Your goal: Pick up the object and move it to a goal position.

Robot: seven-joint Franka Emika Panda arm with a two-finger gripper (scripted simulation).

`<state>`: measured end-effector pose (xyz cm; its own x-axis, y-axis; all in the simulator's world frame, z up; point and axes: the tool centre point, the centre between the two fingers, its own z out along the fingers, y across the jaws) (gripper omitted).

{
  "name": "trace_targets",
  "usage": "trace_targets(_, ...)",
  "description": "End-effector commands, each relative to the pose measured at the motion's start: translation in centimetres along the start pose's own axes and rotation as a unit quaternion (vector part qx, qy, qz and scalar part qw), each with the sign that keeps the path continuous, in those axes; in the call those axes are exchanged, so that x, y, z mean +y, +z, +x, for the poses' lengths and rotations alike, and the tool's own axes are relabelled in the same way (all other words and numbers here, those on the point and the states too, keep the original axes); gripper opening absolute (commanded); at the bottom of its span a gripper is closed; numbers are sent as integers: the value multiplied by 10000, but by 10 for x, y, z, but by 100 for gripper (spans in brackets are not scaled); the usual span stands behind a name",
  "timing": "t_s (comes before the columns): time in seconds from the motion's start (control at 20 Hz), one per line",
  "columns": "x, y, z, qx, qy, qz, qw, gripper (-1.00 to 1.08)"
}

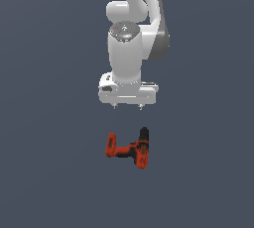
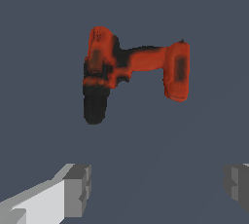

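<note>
The object, a small red-orange drill (image 1: 130,148) with a black chuck, lies on its side on the dark grey floor, in the lower middle of the exterior view. Its blocky battery base points to the exterior view's left and its chuck points away, up the picture. My white gripper (image 1: 128,106) hangs above it, pointing down, with its short fingertips apart and nothing between them. In the wrist view the drill (image 2: 133,69) lies whole and clear of the two grey finger pads (image 2: 78,189), which stand wide apart.
A plain dark grey floor (image 1: 49,172) surrounds the drill on all sides. The white arm rises from the gripper to the top of the exterior view.
</note>
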<state>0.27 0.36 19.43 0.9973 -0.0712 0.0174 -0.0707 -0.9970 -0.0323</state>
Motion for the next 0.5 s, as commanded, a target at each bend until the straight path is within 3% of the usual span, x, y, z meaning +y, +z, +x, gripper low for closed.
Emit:
trace_targets(0.0, 0, 0, 0, 0, 0, 0, 10000, 68)
trace_targets(0.45, -20, 0, -2, -2, -119, 23, 9999, 68)
